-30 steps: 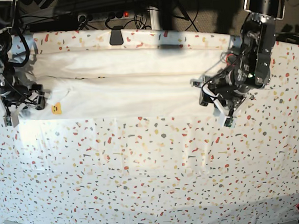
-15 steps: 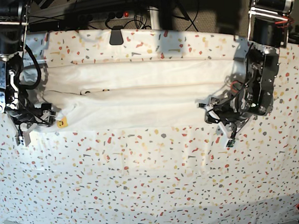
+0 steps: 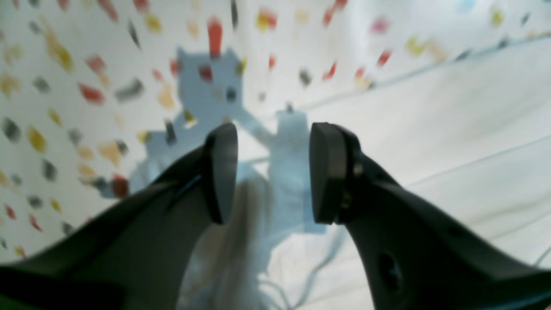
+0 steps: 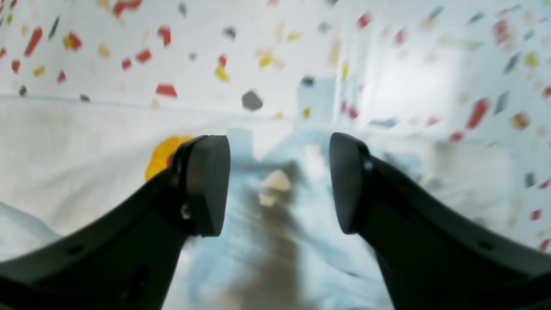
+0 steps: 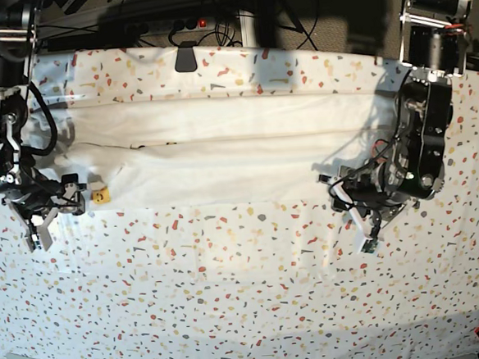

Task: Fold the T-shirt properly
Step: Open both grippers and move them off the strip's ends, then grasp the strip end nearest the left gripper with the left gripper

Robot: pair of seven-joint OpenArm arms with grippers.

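With the T-shirt [image 5: 230, 155] lying as a long folded band across the far half of the tabletop [image 5: 256, 301], we bring the spread, empty left claw [image 5: 366, 220] and right claw [image 5: 41, 222] level onto its near-edge corners before pinching evenly.

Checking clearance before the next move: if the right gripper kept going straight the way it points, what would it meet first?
Probably the tablecloth just past the T-shirt edge; the right gripper has open jaws with nothing between them, though depth is unclear.
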